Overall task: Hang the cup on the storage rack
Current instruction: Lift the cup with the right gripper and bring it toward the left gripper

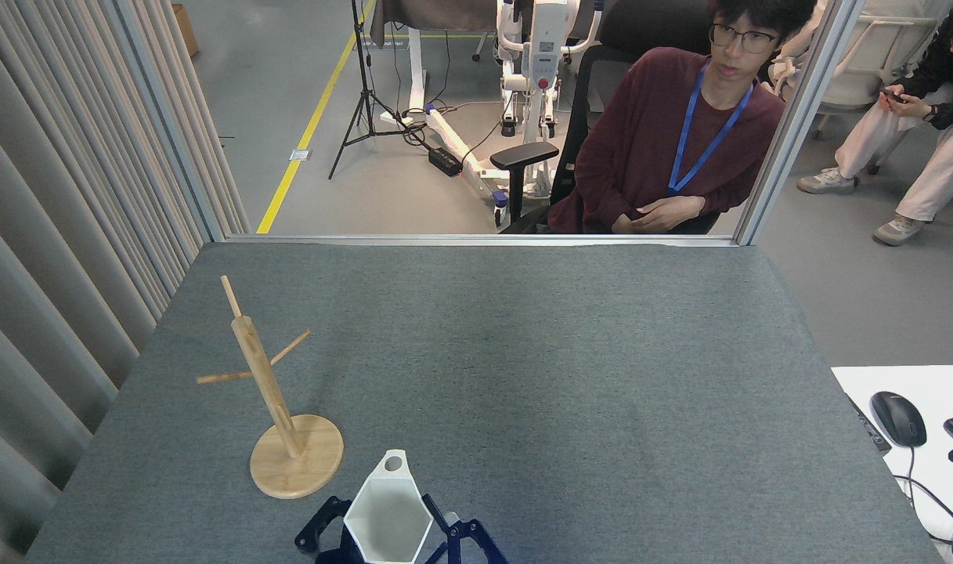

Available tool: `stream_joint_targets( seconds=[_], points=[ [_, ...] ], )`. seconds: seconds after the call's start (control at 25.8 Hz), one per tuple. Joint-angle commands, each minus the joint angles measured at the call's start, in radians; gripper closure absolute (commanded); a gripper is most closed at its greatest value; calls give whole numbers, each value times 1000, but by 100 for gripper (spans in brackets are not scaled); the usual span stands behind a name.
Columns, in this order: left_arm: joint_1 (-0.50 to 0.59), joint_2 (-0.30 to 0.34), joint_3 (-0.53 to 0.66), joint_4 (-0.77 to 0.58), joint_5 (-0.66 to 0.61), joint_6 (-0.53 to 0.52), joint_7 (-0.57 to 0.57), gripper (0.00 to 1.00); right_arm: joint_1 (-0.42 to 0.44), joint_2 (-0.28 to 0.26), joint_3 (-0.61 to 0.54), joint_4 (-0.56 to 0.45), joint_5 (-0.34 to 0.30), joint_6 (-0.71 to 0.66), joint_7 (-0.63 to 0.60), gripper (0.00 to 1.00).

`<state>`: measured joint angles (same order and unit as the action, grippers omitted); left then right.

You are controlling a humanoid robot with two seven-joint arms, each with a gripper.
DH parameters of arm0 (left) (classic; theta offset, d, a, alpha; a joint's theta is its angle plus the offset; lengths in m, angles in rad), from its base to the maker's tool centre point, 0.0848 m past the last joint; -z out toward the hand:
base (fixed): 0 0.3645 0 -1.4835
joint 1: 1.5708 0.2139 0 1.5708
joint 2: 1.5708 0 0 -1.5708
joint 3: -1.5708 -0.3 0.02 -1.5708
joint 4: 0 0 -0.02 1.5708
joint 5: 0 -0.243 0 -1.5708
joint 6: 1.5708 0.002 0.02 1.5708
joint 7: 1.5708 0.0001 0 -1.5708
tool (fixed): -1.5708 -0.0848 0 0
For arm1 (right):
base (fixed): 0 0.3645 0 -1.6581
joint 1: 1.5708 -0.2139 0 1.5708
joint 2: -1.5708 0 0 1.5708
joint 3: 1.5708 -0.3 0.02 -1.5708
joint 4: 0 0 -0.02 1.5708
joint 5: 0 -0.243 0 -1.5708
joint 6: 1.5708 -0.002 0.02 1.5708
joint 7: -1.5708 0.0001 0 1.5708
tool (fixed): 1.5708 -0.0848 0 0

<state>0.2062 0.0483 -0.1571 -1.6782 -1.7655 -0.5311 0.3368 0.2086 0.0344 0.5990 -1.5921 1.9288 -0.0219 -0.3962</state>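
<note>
The white faceted cup (386, 518) is at the bottom edge of the head view, mouth towards me, with its loop handle (394, 463) pointing away. My right gripper (417, 534) is shut on the cup: one dark finger (433, 509) lies along its right side and the other is hidden behind it. My left gripper (329, 529) sits right against the cup's left side. Only one splayed finger of it shows, and it looks open. The bamboo storage rack (268, 392) stands upright to the left of the cup, its round base (297, 466) just beyond the left gripper.
The grey felt table (523, 376) stretches ahead and to the right. A curtain (61, 235) runs along the left edge. A person (664, 141) sits behind the far edge. A white desk with a mouse (897, 417) lies to the right.
</note>
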Motion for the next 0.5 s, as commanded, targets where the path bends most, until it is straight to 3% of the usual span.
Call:
stream_joint_targets(
  seconds=[0.0,0.08,0.15,0.19,0.23,0.27,0.46],
  points=[
    [1,-1,-1,-6,-3,2,1,33,2,-2,8,0,4,-4,-6,70],
    [1,1,-1,-14,-8,5,1,62,2,-2,8,0,4,-4,-6,70],
    [-2,1,-1,-20,-14,5,2,76,2,-2,8,0,4,3,-10,63],
    [-4,1,1,-21,-15,5,2,78,2,-2,8,0,3,13,-18,44],
    [-4,1,1,-23,-17,5,2,78,2,-2,8,-2,-2,19,-26,8],
    [-5,-1,1,-23,-17,5,2,78,2,-2,8,-3,-2,19,-33,1],
    [-7,-1,1,-20,-22,6,2,78,2,-2,7,-78,-11,14,-81,0]
  ],
)
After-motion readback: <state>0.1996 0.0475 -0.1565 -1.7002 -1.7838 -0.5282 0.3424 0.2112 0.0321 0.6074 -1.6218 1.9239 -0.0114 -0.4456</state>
